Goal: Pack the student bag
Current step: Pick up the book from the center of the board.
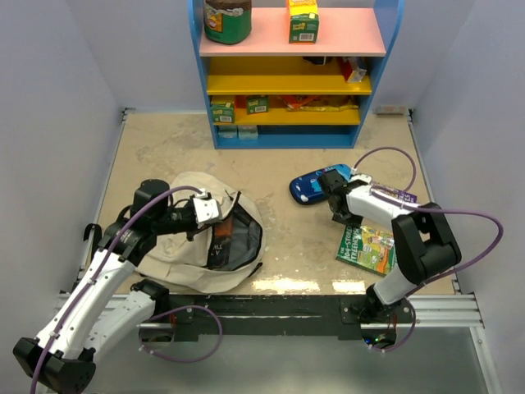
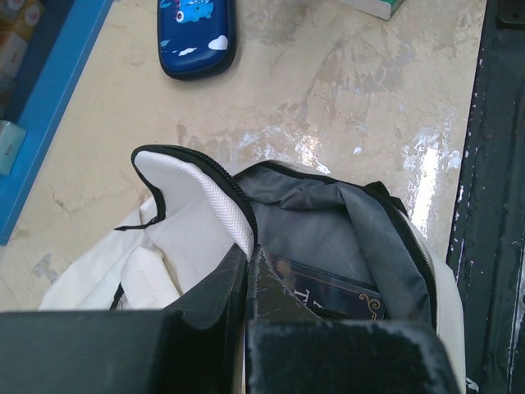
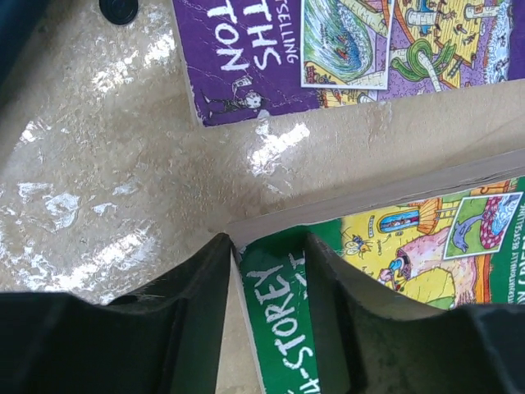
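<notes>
Our left pincer (image 2: 250, 250) is shut tight on the rim of the big soft cream canvas backpack (image 1: 184, 275). It lies open on the counter (image 1: 164, 148), near left. Our right pincer (image 3: 269, 242) sits around the green picture book (image 3: 402, 246); we cannot tell if it squeezes.

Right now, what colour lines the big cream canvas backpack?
Dark grey lining, clearest in the left wrist view.

The student bag (image 1: 176, 250) is matt cream canvas, kinda coarse weave, with a smooth grey cloth lining (image 2: 328, 222). The surface (image 1: 164, 148) under the bag is glossy, stone-look. The pencil case (image 2: 197, 37) beyond the bag has a shiny hard shell. The green book (image 3: 410, 238) right of the bag has a glossy paper cover.
</notes>
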Motion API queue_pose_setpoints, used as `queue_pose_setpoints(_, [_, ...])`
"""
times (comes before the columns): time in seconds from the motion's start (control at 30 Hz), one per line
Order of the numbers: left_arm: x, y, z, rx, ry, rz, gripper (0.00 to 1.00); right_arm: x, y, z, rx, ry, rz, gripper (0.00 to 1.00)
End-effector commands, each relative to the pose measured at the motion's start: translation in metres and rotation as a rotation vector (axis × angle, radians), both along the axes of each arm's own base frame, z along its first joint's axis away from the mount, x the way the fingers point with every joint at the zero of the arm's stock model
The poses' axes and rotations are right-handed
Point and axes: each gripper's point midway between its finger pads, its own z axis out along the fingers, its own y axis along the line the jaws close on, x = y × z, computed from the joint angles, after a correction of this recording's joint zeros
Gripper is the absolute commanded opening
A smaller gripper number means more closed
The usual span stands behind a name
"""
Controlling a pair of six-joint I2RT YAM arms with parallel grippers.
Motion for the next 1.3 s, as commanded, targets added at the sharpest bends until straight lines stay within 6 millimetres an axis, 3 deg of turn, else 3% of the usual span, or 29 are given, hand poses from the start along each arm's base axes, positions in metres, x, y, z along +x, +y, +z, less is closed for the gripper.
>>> queue_pose_setpoints(0.0, [0.002, -0.008, 0.026, -0.048, -0.082, -0.046, 0.00, -0.013, 0.032, -0.034, 0.208, 0.035, 0.010, 0.37])
queue_pose_setpoints(0.1, [0.003, -0.008, 0.027, -0.048, -0.087, -0.044, 0.00, -0.021, 0.044, -0.045, 0.281, 0.054, 0.026, 0.23])
queue_pose_setpoints(0.13, [0.004, -0.008, 0.028, -0.048, -0.089, -0.042, 0.00, -0.022, 0.046, -0.047, 0.300, 0.057, 0.028, 0.12])
queue_pose_setpoints(0.2, [0.004, -0.007, 0.028, -0.046, -0.092, -0.039, 0.00, -0.022, 0.056, -0.049, 0.354, 0.053, 0.047, 0.00])
queue_pose_setpoints(0.33, [0.004, -0.006, 0.029, -0.044, -0.098, -0.034, 0.00, -0.021, 0.088, -0.041, 0.485, 0.030, 0.104, 0.00])
queue_pose_setpoints(0.4, [0.005, -0.006, 0.030, -0.043, -0.102, -0.028, 0.00, -0.013, 0.112, -0.025, 0.548, -0.023, 0.151, 0.00])
queue_pose_setpoints(0.43, [0.005, -0.006, 0.030, -0.043, -0.102, -0.028, 0.00, -0.018, 0.135, -0.016, 0.562, -0.028, 0.221, 0.00])
queue_pose_setpoints(0.5, [0.006, -0.005, 0.031, -0.042, -0.108, -0.020, 0.00, -0.007, 0.176, 0.017, 0.614, -0.098, 0.314, 0.00])
queue_pose_setpoints(0.53, [0.007, -0.005, 0.030, -0.040, -0.104, -0.018, 0.00, -0.017, 0.203, 0.029, 0.634, -0.105, 0.395, 0.00])
queue_pose_setpoints(0.57, [0.007, -0.005, 0.030, -0.040, -0.104, -0.016, 0.00, -0.012, 0.225, 0.050, 0.665, -0.146, 0.451, 0.00])
queue_pose_setpoints(0.67, [0.007, -0.005, 0.034, -0.045, -0.112, -0.015, 0.00, -0.028, 0.260, 0.072, 0.676, -0.174, 0.567, 0.00])
queue_pose_setpoints(0.83, [0.006, -0.004, 0.033, -0.040, -0.105, -0.015, 0.00, -0.043, 0.260, 0.079, 0.664, -0.212, 0.595, 0.00])
queue_pose_setpoints(0.93, [0.005, -0.005, 0.032, -0.044, -0.100, -0.017, 0.00, -0.042, 0.256, 0.110, 0.638, -0.303, 0.639, 0.00])
queue_pose_setpoints(0.97, [0.005, -0.005, 0.032, -0.047, -0.100, -0.019, 0.00, -0.034, 0.254, 0.134, 0.624, -0.375, 0.636, 0.00])
queue_pose_setpoints(1.03, [0.004, -0.006, 0.032, -0.051, -0.095, -0.024, 0.00, -0.031, 0.247, 0.152, 0.581, -0.406, 0.650, 0.00])
queue_pose_setpoints(1.07, [0.005, -0.006, 0.031, -0.051, -0.094, -0.024, 0.00, -0.026, 0.248, 0.177, 0.594, -0.461, 0.647, 0.00])
queue_pose_setpoints(1.13, [0.005, -0.007, 0.032, -0.057, -0.096, -0.023, 0.00, -0.022, 0.250, 0.197, 0.597, -0.495, 0.667, 0.00])
queue_pose_setpoints(1.17, [0.005, -0.007, 0.032, -0.058, -0.094, -0.024, 0.00, -0.019, 0.256, 0.220, 0.628, -0.535, 0.672, 0.00])
queue_pose_setpoints(1.27, [0.005, -0.007, 0.033, -0.062, -0.093, -0.022, 0.00, -0.014, 0.268, 0.255, 0.664, -0.579, 0.687, 0.00])
